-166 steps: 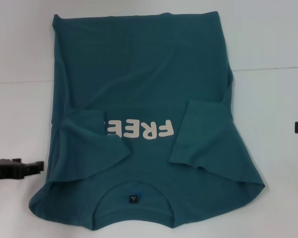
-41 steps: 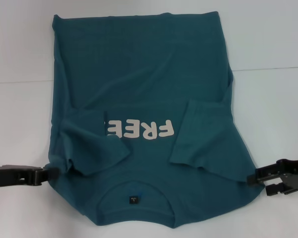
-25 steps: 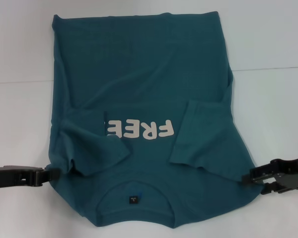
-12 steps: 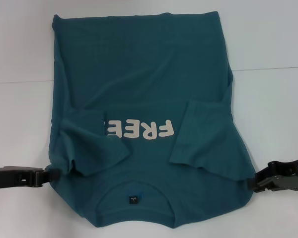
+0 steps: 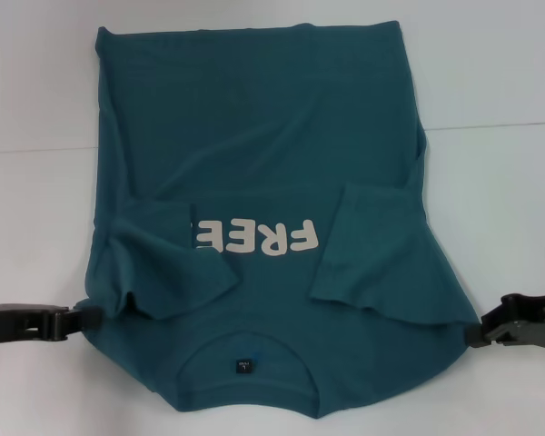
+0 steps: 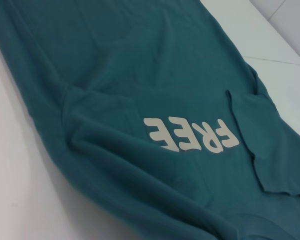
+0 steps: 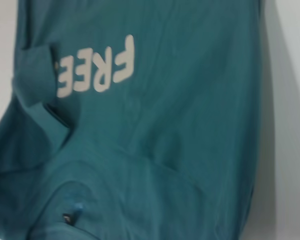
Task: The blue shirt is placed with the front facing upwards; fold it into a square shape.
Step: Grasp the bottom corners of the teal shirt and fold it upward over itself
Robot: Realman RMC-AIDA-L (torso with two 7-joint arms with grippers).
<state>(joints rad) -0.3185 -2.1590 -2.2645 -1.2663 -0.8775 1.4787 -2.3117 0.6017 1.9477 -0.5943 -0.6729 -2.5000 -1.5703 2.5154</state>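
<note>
**Operator:** White tabletop (image 5: 509, 182) under everything, and on it the blue shirt (image 5: 263, 154) lies flat, front up, covering most of the middle. Its collar (image 5: 245, 341) sits toward the near edge, its hem toward the far edge. Both sleeves are folded in over the chest, one on each side of the "FREE" print (image 5: 254, 238).

**Observer:** So which step are you on?

**Operator:** I judge the sleeves done and the lengthwise fold about to begin: taking the shoulder corners and carrying them toward the hem.

**Observer:** Where are the arms?

**Operator:** My left gripper (image 5: 80, 320) lies low along the near-left edge of the table, its tip at the shirt's left shoulder corner, where the cloth is bunched. My right gripper (image 5: 480, 332) mirrors it at the right shoulder corner, tip touching the fabric edge.

**Observer:** Have they got hold of it?

**Operator:** The left one has. The right one I cannot tell; neither wrist view shows the fingers, only cloth.

**Observer:** What does the next move call for?

**Operator:** Both corners firmly pinched, then an even lift and carry away from me, both arms together, so the fold lands straight.
</note>
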